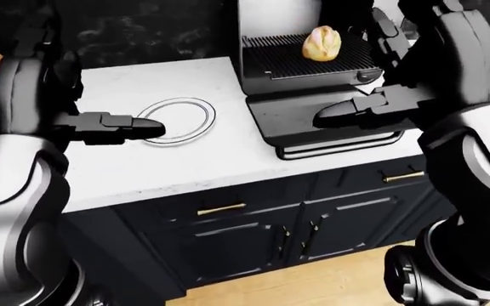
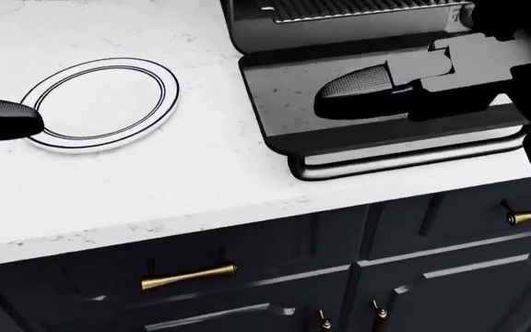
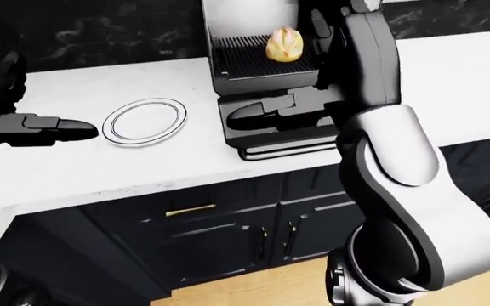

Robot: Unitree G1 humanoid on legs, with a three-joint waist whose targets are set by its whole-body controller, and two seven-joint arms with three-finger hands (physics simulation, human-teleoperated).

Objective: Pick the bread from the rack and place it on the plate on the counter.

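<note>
- The robot's right arm [image 3: 394, 159] is built of smooth, rounded silver-grey shells with a soft sheen, joined by darker grey bands.
- The left arm [image 1: 15, 191] has the same bulging silver-grey casings, with a darker grey upper segment.
- The right hand [image 2: 404, 86] is matt black, blocky at the knuckles, ending in a rounded fingertip with a fine dotted grip texture.
- The left hand [image 1: 113, 127] is likewise black and angular, its fingertip [image 2: 3, 119] oval and stippled.

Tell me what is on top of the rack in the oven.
A single bread roll sits on the rack, toward its upper right in the left-eye view. The right hand hovers lower, over the open door; the rack's right edge is hidden by the arm.
</note>
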